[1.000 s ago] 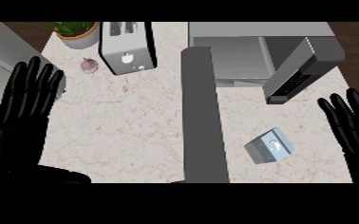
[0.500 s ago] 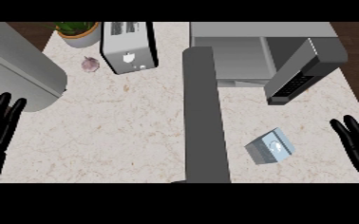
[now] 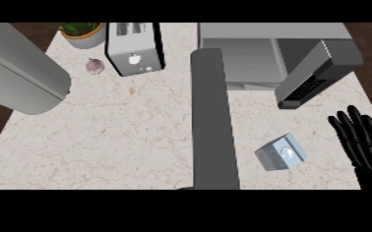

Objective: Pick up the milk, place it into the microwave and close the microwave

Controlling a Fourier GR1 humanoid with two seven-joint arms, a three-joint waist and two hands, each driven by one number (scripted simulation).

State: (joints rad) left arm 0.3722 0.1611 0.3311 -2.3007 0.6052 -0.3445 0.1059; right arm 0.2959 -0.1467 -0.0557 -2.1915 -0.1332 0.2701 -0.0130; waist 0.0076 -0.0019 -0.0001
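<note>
The milk (image 3: 282,153) is a small pale blue-grey carton lying on the marble counter (image 3: 131,137), at the lower right. My right hand (image 3: 353,140) shows at the right edge, fingers straight and pointing up, a short gap to the right of the carton and not touching it. The grey microwave (image 3: 251,54) stands at the back right with its cavity showing. Its door (image 3: 316,73) is swung out toward me, left of the carton. A grey cylinder stands at the far left; my left arm is out of the picture.
The microwave door, a long grey bar (image 3: 214,123), runs down the middle of the view, just left of the carton. A silver toaster (image 3: 133,54) stands at the back left, with a potted plant (image 3: 81,32) and a small purplish bulb (image 3: 95,66) beside it.
My left hand has left the view and so has its forearm. The right hand dropped toward the corner, then came back up beside the carton. The carton has not moved.
</note>
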